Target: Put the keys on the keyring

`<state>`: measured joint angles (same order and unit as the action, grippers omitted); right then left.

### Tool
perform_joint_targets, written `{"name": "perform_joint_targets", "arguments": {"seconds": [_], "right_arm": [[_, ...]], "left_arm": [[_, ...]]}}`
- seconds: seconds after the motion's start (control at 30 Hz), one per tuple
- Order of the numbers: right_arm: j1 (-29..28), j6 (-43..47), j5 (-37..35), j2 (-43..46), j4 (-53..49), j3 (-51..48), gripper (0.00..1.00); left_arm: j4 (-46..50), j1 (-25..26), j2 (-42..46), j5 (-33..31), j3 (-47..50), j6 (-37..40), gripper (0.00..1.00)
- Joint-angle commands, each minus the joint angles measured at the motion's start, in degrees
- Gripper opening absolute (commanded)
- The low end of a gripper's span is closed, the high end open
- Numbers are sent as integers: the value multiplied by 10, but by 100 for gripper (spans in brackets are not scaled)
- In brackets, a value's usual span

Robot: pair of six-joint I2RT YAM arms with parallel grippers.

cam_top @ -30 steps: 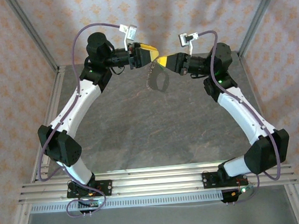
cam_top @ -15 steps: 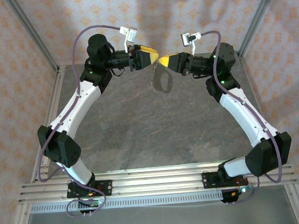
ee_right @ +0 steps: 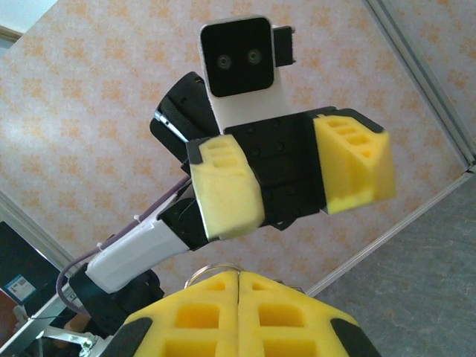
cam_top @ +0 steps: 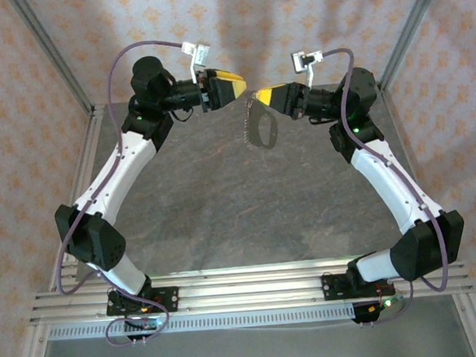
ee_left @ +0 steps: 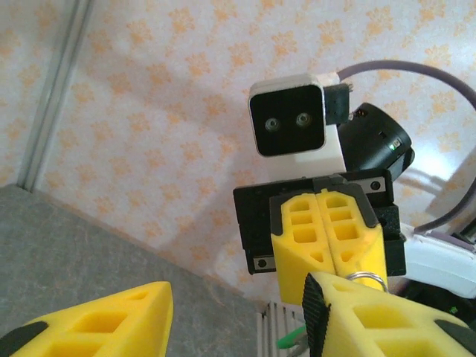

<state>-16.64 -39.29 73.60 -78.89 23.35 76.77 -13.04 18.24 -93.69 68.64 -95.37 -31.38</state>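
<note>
Pulling back leftward over the table (cam_top: 223,204), the left gripper (cam_top: 240,84) is hanging released, fingers apart. Facing it, the right gripper (cam_top: 257,98) is clenching a small metal ring (ee_left: 366,280), with the dark grey keyring (cam_top: 259,132) dangling beneath.

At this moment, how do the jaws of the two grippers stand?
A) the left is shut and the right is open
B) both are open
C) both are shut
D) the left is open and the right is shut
D: the left gripper has its yellow fingers apart with a clear gap between them, while the fingers of the right gripper press together, with the keyring hanging from them.
</note>
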Motion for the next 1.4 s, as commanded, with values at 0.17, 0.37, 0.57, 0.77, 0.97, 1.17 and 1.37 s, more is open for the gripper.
{"name": "perform_joint_targets", "arguments": {"seconds": [0.17, 0.37, 0.57, 0.77, 0.97, 1.17, 1.37], "right_arm": [[6, 8, 10, 13, 31, -6, 0], [6, 5, 10, 11, 34, -5, 0], [6, 5, 11, 13, 31, -7, 0], [6, 16, 9, 17, 17, -12, 0], [6, 17, 8, 19, 17, -17, 0], [6, 18, 3, 18, 17, -20, 0], [6, 19, 3, 17, 17, -19, 0]], "left_arm": [[103, 3, 31, 31, -14, 99, 52], [192, 16, 27, 29, -29, 170, 52], [174, 18, 28, 22, -29, 162, 52], [160, 16, 40, 13, -35, 156, 52], [151, 17, 46, 13, -51, 146, 53], [218, 36, 48, -23, -72, 182, 53], [258, 57, 48, -60, -83, 207, 54]]}}
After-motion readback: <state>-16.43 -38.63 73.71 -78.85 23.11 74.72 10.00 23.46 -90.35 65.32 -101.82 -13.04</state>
